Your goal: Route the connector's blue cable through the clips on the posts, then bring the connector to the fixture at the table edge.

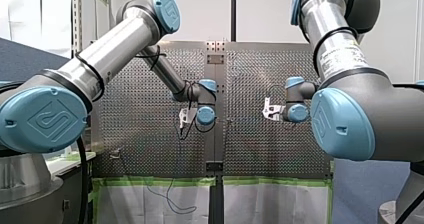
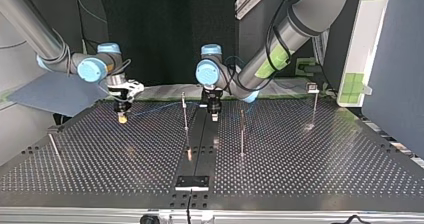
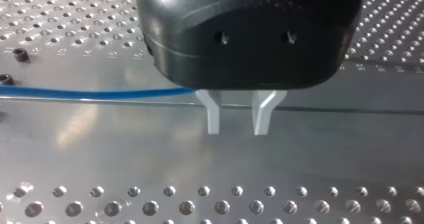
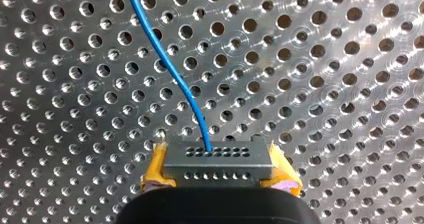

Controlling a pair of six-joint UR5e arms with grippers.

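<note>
**A:** The robot's right gripper is clamped on the connector, a yellow pad on either side. The blue cable leads off ahead of it over the table.

**B:** And the left gripper? Fingers parted, nothing between them, and the cable runs just behind.

**A:** In the top view the cable stretches toward the middle post. Whether it's clipped there is too small to tell.

**B:** Early going, I'd judge. The other posts look unthreaded, and the fixture at that view's near edge is well apart from the connector.
</note>
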